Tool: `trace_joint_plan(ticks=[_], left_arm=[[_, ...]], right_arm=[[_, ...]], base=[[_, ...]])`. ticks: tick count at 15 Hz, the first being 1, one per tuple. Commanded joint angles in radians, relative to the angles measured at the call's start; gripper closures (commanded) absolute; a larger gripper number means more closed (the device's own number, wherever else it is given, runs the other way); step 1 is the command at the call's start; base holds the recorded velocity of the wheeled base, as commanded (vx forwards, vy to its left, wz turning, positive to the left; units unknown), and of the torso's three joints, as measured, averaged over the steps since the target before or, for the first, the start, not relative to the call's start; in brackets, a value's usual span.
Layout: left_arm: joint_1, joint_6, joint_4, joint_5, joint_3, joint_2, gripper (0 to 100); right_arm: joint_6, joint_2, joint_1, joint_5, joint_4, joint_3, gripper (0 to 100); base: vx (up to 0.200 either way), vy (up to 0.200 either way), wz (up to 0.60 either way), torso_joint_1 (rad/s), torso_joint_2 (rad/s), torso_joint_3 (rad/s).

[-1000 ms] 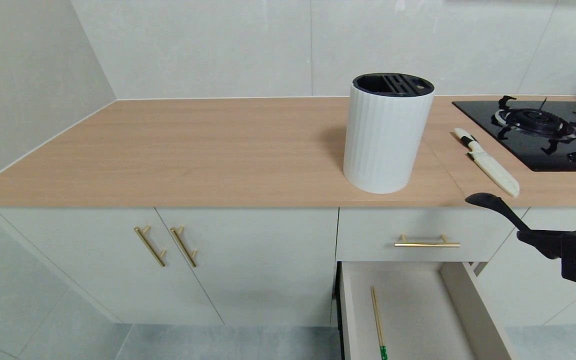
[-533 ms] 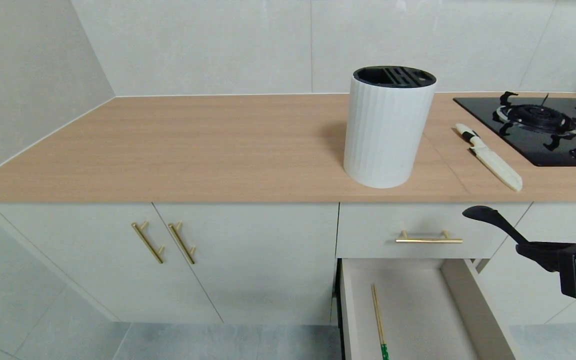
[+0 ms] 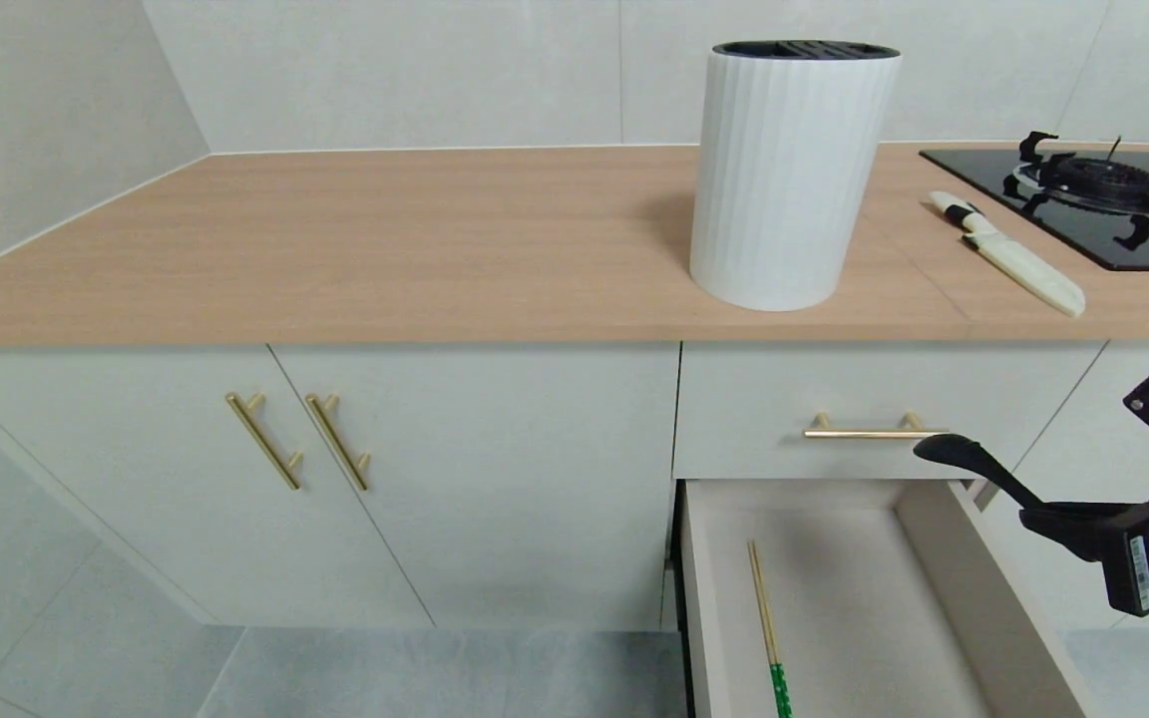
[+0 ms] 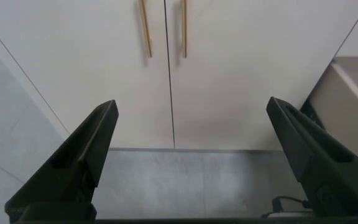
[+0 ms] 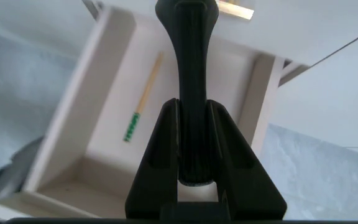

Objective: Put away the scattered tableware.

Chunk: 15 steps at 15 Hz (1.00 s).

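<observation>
Right gripper (image 3: 1055, 515) pinching black spoon (image 3: 973, 467) by its handle, beside the open drawer (image 3: 944, 568).
Drawer floor lies down-left of spoon; spoon's long axis points left, bowl end leading. Chopsticks (image 3: 764, 618) inside. Left gripper (image 4: 191, 112) spread, facing cupboard doors.

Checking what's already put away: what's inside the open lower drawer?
Wooden chopsticks with green tips lie on the floor of the pale open drawer. The right gripper, holding a black spoon, hides part of its front end.
</observation>
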Motion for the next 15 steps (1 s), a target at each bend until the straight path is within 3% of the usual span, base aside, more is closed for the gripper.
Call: trace_joint_plan(ticks=[1,8,15], left_arm=[[0.000,0.000,0.000,0.000,0.000,0.001,0],[0.000,0.000,0.000,0.000,0.000,0.001,0],[0.000,0.000,0.000,0.000,0.000,0.001,0]], right_arm=[[0.000,0.030,0.000,0.000,-0.001,0.002,100],[-0.001,0.085,0.000,-0.002,-0.002,0.009,100],[-0.001,0.162,0.001,-0.002,-0.002,0.010,100]], base=[[0.000,0.000,0.00,-0.198,0.46,0.256],[0.000,0.000,0.00,-0.178,0.44,0.251],[0.000,0.000,0.00,-0.021,0.07,0.041]])
